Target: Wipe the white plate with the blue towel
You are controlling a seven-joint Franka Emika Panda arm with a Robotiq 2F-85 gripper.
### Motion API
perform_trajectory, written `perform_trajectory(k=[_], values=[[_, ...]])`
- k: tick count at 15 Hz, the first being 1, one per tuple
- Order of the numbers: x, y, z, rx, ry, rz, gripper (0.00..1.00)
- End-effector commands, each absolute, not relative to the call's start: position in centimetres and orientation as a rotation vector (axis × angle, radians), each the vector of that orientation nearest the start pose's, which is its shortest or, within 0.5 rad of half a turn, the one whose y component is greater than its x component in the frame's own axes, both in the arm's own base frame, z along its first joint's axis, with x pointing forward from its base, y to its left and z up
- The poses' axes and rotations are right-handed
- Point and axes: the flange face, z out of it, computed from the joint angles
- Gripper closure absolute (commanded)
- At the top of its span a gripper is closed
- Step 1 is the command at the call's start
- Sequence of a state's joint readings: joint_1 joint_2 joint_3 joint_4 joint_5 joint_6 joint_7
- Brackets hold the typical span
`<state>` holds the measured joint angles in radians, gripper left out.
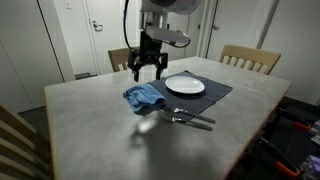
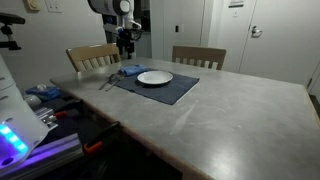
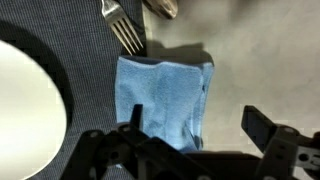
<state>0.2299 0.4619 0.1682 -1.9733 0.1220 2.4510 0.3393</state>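
Note:
The blue towel (image 1: 144,97) lies crumpled on the left end of a dark grey placemat (image 1: 215,95); it also shows in an exterior view (image 2: 130,71) and in the wrist view (image 3: 165,98). The white plate (image 1: 185,86) sits on the mat beside it, also visible in an exterior view (image 2: 154,78) and at the left edge of the wrist view (image 3: 30,105). My gripper (image 1: 148,72) hangs open and empty above the towel, clear of it. In the wrist view its fingers (image 3: 195,130) straddle the towel's right edge.
A fork (image 3: 123,28) lies partly on the mat and a spoon (image 3: 160,7) on the table beside it, near the towel, also seen in an exterior view (image 1: 190,120). Wooden chairs (image 1: 250,58) stand at the table's far side. The grey table (image 1: 100,140) spreads around the mat.

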Motion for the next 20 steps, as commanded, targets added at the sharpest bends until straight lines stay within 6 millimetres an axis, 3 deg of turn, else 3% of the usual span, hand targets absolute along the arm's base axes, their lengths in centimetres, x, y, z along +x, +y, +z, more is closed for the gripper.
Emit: perform_trajectory(k=[1, 3, 7, 9, 14, 20], values=[[60.0, 24.4, 19.2, -2.985, 0.01, 0.117, 0.0], [61.2, 24.9, 17.8, -3.002, 0.0, 0.076, 0.0], [63.8, 24.8, 17.9, -3.059, -0.009, -0.071, 0.0], [64.5, 24.1, 17.6, -3.118, -0.035, -0.05, 0.0], [64.2, 22.0, 15.2, -3.174, -0.001, 0.163, 0.0], [63.7, 21.9, 13.3, -3.169, 0.011, 0.296, 0.0]])
